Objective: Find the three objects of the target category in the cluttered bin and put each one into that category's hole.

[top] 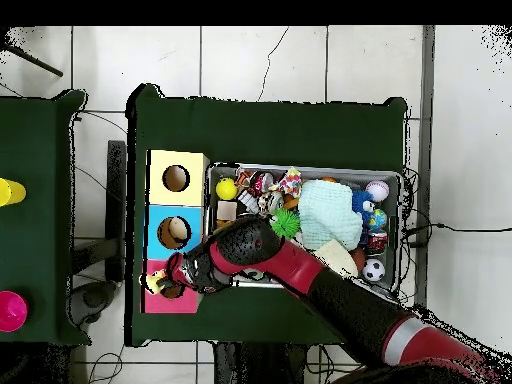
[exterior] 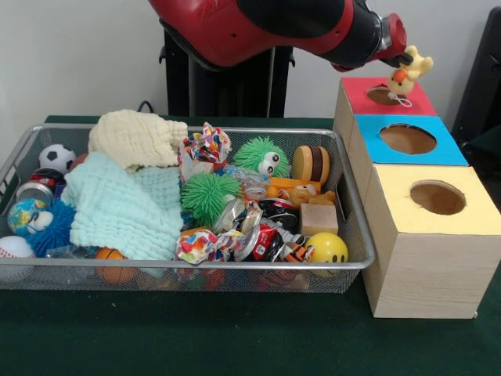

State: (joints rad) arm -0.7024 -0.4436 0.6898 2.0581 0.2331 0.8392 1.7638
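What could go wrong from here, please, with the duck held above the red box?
The yellow duck hangs over the red-topped box, but appears offset toward the far rim of its hole; released now, it might catch the edge or slide off the box. Its dangling tag loop could snag on the rim. The gripper itself can be seen pinching the duck, but how firmly it holds cannot be judged.

No words, brand names or numbers can be read anywhere in either view. The crinkled wrappers [exterior: 205, 244] in the wire basket [exterior: 356, 262], lower centre of the front view, show print too blurred to make out.
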